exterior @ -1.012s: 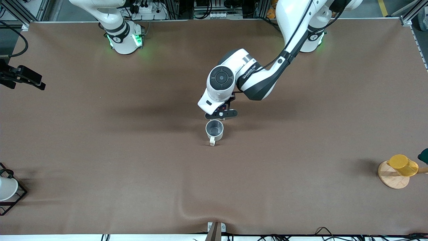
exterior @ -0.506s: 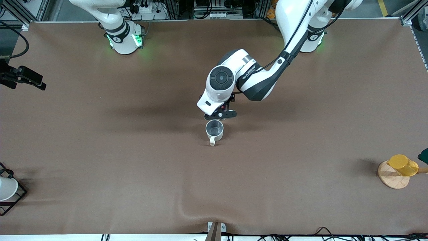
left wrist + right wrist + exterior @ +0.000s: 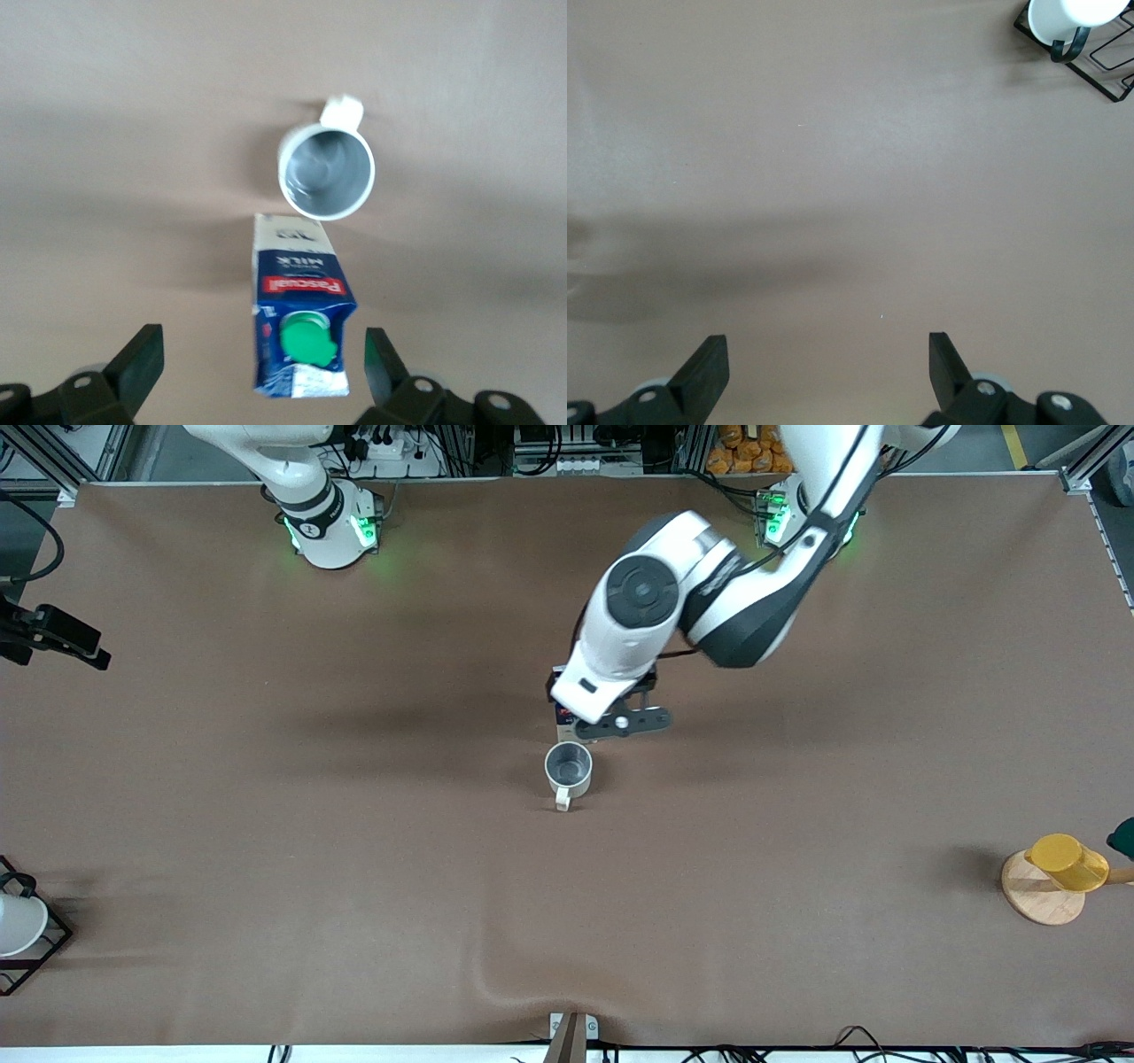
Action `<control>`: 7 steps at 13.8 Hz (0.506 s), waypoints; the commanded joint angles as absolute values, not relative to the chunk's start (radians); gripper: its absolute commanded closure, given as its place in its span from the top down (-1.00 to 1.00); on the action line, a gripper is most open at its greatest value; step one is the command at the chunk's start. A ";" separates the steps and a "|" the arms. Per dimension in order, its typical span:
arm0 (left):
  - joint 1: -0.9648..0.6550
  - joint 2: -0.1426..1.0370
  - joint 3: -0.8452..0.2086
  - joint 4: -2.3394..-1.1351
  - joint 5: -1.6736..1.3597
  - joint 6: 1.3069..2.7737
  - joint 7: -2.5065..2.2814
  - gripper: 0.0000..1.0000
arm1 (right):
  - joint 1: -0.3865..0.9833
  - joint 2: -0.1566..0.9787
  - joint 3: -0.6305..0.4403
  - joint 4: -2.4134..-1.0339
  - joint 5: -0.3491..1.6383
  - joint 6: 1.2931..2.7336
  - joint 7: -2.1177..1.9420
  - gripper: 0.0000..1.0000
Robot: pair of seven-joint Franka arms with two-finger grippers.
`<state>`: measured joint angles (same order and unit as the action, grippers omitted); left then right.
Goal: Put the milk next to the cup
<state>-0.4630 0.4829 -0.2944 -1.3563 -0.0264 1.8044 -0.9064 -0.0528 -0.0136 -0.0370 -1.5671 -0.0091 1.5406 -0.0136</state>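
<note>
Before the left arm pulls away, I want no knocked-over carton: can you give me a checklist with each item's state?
1. Left claw open, fingers apart from the milk: ok.
2. Milk standing upright on the table: ok.
3. Milk beside the cup, just farther from the front camera: ok.
4. Gap between milk and cup: cannot tell.
5. Cup upright: ok.
6. Right claw open, waiting at the right arm's end: ok.

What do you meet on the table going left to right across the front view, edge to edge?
White cup on the black wire rack → off-white mug, with the milk carton just above it under the open left gripper → yellow cup on the wooden disc.
</note>
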 commanded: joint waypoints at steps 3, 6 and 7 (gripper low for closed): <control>-0.255 0.270 -0.296 -1.388 -0.008 1.657 -0.867 1.00 | -0.058 -0.021 -0.028 -1.577 -0.026 1.543 -0.003 1.00; -0.157 0.227 -0.291 -1.407 0.032 1.551 -0.683 1.00 | -0.066 -0.020 -0.028 -1.577 -0.026 1.543 -0.014 1.00; -0.131 0.215 -0.287 -1.405 0.044 1.530 -0.610 1.00 | -0.064 -0.023 -0.028 -1.580 -0.025 1.534 -0.012 1.00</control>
